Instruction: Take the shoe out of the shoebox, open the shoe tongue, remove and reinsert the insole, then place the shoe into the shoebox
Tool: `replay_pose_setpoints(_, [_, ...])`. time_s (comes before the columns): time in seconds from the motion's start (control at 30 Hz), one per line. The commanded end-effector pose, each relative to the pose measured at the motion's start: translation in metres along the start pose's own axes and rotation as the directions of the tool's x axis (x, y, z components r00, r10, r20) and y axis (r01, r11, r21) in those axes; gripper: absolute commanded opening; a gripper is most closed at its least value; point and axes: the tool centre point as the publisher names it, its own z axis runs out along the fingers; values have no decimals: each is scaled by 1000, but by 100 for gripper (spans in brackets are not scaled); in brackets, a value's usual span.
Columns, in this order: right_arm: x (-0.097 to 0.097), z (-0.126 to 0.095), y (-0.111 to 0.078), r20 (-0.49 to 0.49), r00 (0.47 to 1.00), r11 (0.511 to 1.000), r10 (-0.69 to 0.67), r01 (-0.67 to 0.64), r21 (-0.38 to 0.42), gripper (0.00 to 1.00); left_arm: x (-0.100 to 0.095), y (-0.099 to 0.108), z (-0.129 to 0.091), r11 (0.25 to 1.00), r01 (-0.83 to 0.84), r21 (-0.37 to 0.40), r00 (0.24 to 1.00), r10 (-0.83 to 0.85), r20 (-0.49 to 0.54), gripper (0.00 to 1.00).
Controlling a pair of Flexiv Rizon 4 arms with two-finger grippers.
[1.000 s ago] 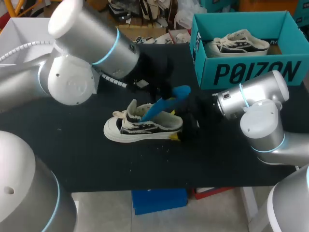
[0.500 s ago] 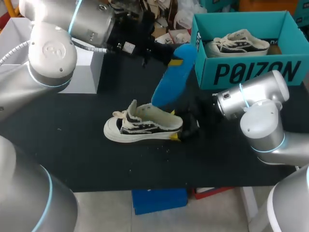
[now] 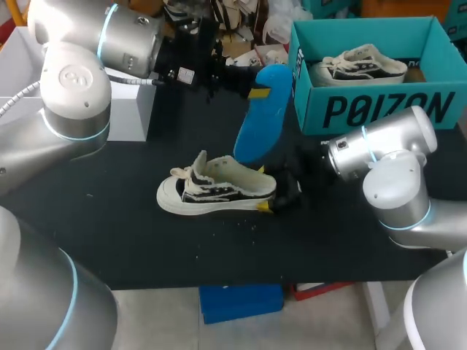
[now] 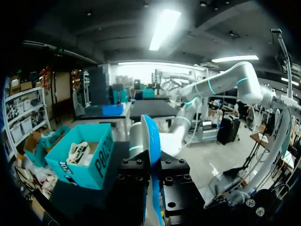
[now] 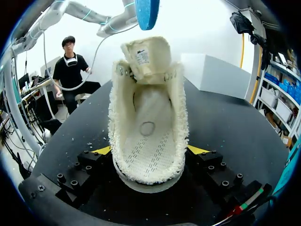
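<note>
A cream and black sneaker [image 3: 217, 188] lies on the black table [image 3: 131, 233], toe to the left, tongue pulled up. My right gripper [image 3: 273, 200] is shut across its heel; the right wrist view shows the shoe [image 5: 148, 122] between the yellow tips, its inside bare. The blue insole [image 3: 263, 113] hangs in the air above and behind the shoe, pinched at its upper end by my left gripper [image 3: 252, 89]. In the left wrist view the insole [image 4: 153, 150] stands edge-on between the shut fingers of the left gripper [image 4: 151, 188]. In the right wrist view the insole [image 5: 146, 12] shows over the tongue.
The teal shoebox [image 3: 379, 109] stands at the back right with a second sneaker [image 3: 361, 64] inside; it also shows in the left wrist view as the shoebox [image 4: 87, 157]. A white block [image 3: 135, 109] sits at the back left. Small crumbs lie on the table by the shoe.
My left arm pulled the blue insole out of the shoe and lifted it up and back. The shoe and the right gripper have not moved.
</note>
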Motion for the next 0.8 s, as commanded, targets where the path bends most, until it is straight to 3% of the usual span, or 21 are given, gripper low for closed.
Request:
replay_pose_setpoints(0.03, [-1,1,-3,0,1000,1000,1,-1,1,0,17,-5,-8,980,79,184,997,-81,5,0])
replay_pose_setpoints(0.1, [-1,1,-3,0,1000,1000,1,-1,1,0,23,-16,-11,939,150,309,989,-144,-44,0])
replay_pose_setpoints(0.13, [-1,1,-3,0,1000,1000,1,-1,1,0,24,-21,-12,946,136,294,991,-130,-39,0])
replay_pose_setpoints(0.2, [-1,1,-3,0,1000,1000,1,-1,1,0,29,-33,-13,915,177,364,984,-158,-81,0])
replay_pose_setpoints(0.27, [-1,1,-3,0,1000,1000,1,-1,1,0,34,-45,-14,917,178,356,983,-150,-106,0])
replay_pose_setpoints(0.33, [-1,1,-3,0,1000,1000,1,-1,1,0,38,-57,-16,886,215,411,974,-166,-153,0])
replay_pose_setpoints(0.43, [-1,1,-3,0,1000,1000,1,-1,1,0,46,-71,-18,859,280,428,954,-199,-225,0])
replay_pose_setpoints(0.63, [-1,1,-3,0,1000,1000,1,-1,1,0,58,-95,-26,873,320,369,933,-223,-283,0])
replay_pose_setpoints(0.8, [-1,1,-3,0,1000,1000,1,-1,1,0,65,-105,-35,913,309,267,932,-235,-275,0])
